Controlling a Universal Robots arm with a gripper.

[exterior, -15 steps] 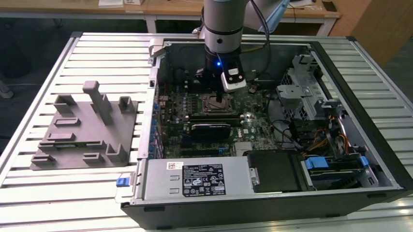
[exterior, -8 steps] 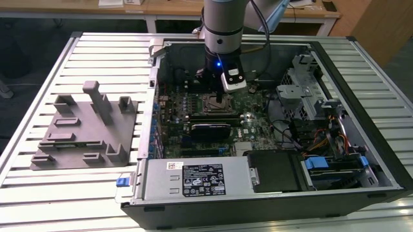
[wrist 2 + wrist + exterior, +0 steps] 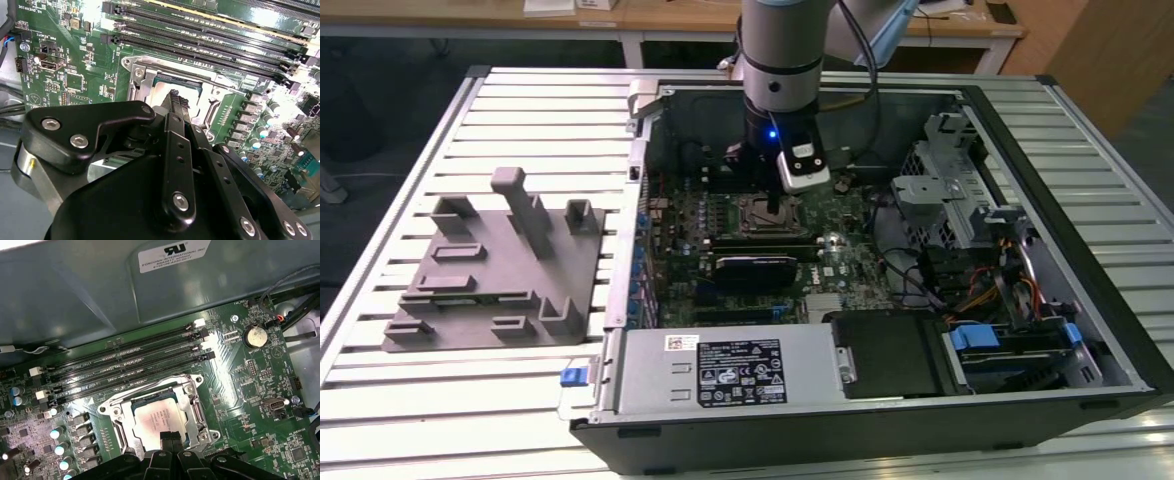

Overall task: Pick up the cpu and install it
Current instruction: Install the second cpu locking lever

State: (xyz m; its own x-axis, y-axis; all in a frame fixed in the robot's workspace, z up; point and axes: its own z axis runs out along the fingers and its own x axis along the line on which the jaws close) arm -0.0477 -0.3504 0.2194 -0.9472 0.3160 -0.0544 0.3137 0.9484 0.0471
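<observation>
First wrist view: you see the small flat silvery square cpu (image 3: 156, 421) lying inside the metal-rimmed black socket frame (image 3: 116, 412) on the green motherboard (image 3: 260, 390).
Fingers: your black gripper (image 3: 171, 436) hangs above the cpu, fingers pressed together, pinching nothing.
Exterior view: your gripper (image 3: 778, 215) sits inside the open black computer case (image 3: 1067, 300).

Open computer case (image 3: 1067, 300) lies on the slatted surface (image 3: 520, 110), taking the exterior view's right half. Moulded fixture (image 3: 500, 265) sits on the surface at 9 o'clock from the case, just beside its wall. Inside the case, motherboard (image 3: 761, 240) is at centre, power supply box (image 3: 720, 372) at 6 o'clock of it, drive cage (image 3: 954, 195) at 3 o'clock. Socket frame (image 3: 157, 412) sits mid-board in the first wrist view, cpu (image 3: 157, 420) lying in it. Memory slots (image 3: 130, 357) run just beside the frame, between it and the case wall. Gripper (image 3: 781, 208) hangs directly over the socket, fingers (image 3: 170, 440) together at the cpu's edge.
</observation>
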